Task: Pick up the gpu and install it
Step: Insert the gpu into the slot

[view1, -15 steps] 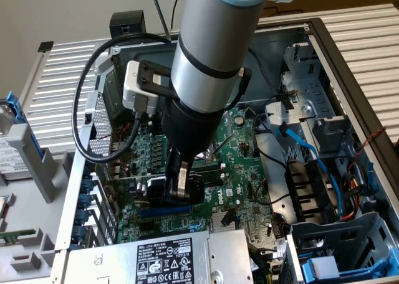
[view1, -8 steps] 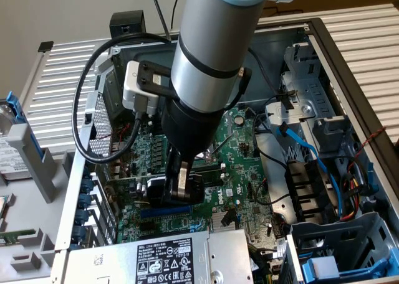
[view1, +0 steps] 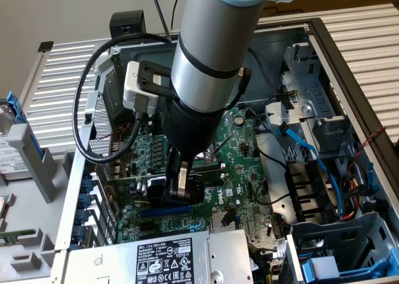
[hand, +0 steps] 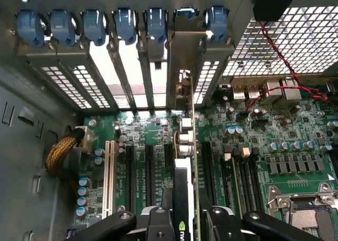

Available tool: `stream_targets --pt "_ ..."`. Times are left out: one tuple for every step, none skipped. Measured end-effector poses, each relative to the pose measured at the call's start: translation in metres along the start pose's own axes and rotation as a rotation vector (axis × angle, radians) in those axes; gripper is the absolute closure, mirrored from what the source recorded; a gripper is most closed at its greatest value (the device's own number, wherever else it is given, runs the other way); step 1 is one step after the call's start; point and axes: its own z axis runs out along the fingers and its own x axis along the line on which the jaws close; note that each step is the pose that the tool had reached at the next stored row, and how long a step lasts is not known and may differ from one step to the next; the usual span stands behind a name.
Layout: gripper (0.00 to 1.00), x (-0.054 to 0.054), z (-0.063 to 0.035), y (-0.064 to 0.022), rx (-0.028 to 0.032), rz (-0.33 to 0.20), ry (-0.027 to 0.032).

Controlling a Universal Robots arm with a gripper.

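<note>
Installing: my gripper (hand: 182,221) pinches the gpu (hand: 184,151) upright at the motherboard (hand: 264,135), perhaps not fully seated; seating it calls for square, straight pressure.

1. you're looking into an open computer case (view1: 280,47) with a green motherboard (view1: 246,165) across its floor.
2. a grey power supply (view1: 165,262) with a printed label sits at the exterior view's lower edge.
3. blue clips (hand: 63,27) line the rear slot covers.
4. a white slot (hand: 110,180) stands near a yellow braided cable (hand: 60,154).
5. red and black wires (hand: 285,61) cross the vent grille.
</note>
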Motion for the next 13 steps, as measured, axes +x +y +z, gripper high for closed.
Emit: stream_targets --pt "0.71 -0.0004 0.0001 0.0 0.0 0.0 0.0001" --pt "0.71 -0.0008 0.0002 -0.0001 0.0 0.0 0.0001" --pt "0.71 -0.0012 0.0004 -0.0001 0.0001 0.0 0.0" --pt "0.71 -0.0015 0.0006 -0.0002 0.0001 0.0 -0.0002" --pt "0.71 -0.0016 0.0006 -0.0002 0.0002 0.0 -0.0002" --pt "0.71 -0.0016 0.0006 -0.0001 0.0001 0.0 0.0" --pt "0.71 -0.0016 0.0006 -0.0001 -0.0001 0.0 0.0002" --pt "0.71 -0.0016 0.0006 -0.0001 -0.0004 0.0 0.0002" --pt "0.71 -0.0016 0.0006 -0.0001 -0.0006 0.0 0.0001" --pt "0.71 -0.0016 0.0006 -0.0001 -0.0011 0.0 0.0001" --pt "0.71 -0.0016 0.0006 -0.0001 -0.0014 0.0 0.0003" --pt "0.71 -0.0016 0.0006 -0.0001 -0.0016 0.0 0.0008" --pt "0.71 -0.0016 0.0006 -0.0002 -0.0018 0.001 0.0014"
